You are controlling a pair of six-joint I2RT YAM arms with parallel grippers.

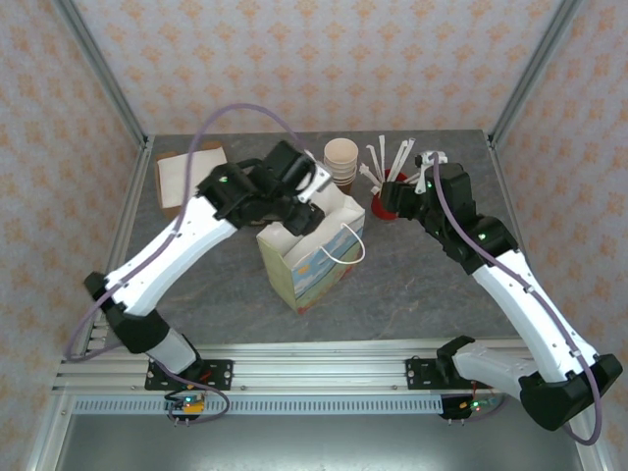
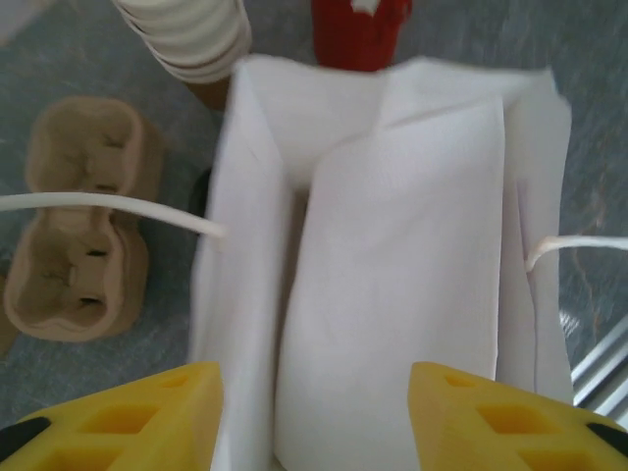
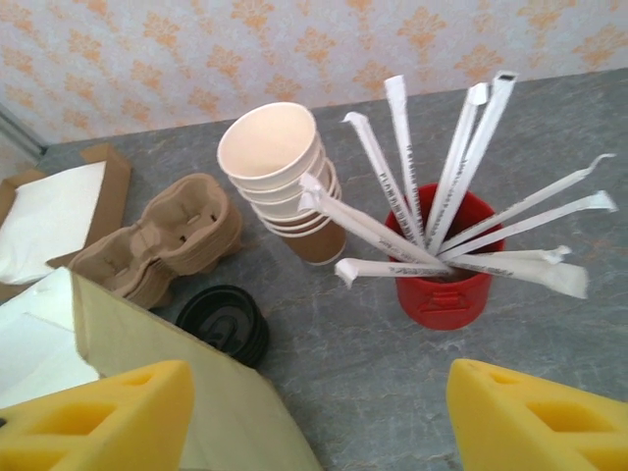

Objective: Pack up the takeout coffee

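The left pincer is held spread over the open white paper bag, seemingly to ready its mouth. The right pincer is spread, empty. A stack of black lids is on the grey worktop just beside the bag.

left tool parted, right tool parted

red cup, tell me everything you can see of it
The red cup looks like plastic, with a ridged band low on its wall. It stands upright on the grey table, to the right of the stack of paper cups and apart from it at the base. It holds a fan of long white paper-wrapped sticks leaning outward.
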